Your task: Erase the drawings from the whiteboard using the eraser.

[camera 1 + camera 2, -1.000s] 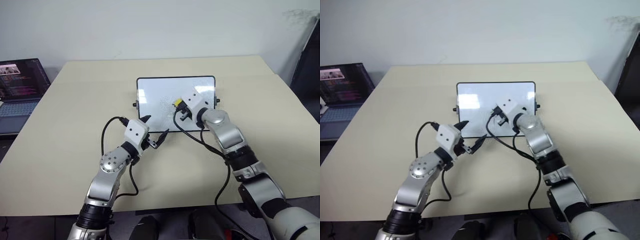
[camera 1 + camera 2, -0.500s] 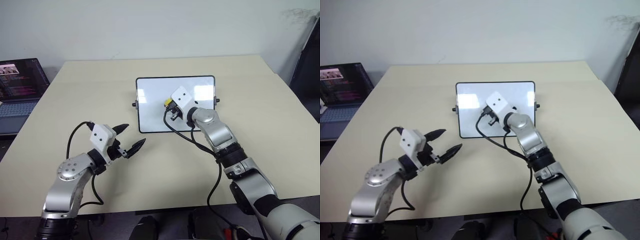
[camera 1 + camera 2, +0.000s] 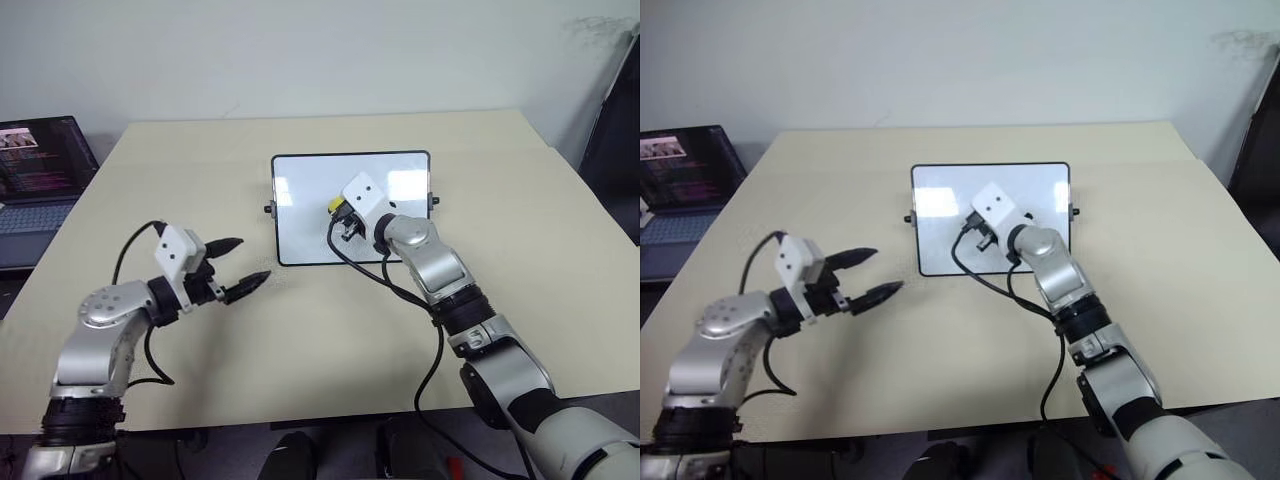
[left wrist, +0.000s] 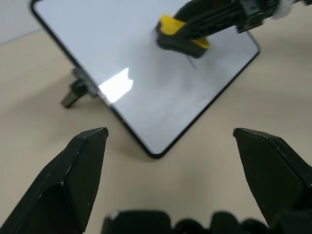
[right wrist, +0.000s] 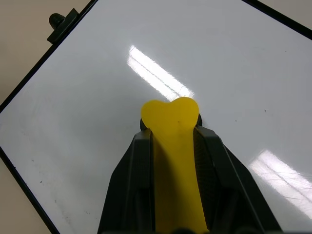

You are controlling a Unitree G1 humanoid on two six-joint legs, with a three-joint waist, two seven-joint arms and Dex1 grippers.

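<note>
The right tool (image 5: 173,161) is clamped on the yellow eraser (image 5: 171,127), its two black fingers (image 5: 132,180) pressed against the block's long sides, with the eraser's rounded tip resting on the whiteboard (image 3: 305,195) near the middle of the glossy surface. In the left wrist view a short thin dark stroke (image 4: 191,64), a remnant of the drawings, lies just beside the eraser; the rest of the white surface there reads as blank apart from light reflections. The whiteboard, black-framed with small side knobs, stands tilted on the beige desk (image 3: 300,330). The left tool (image 3: 243,265) hovers over the desk beside the board's near left corner, fingers spread apart and holding nothing. A laptop (image 3: 40,175) sits beyond the desk's left edge.
</note>
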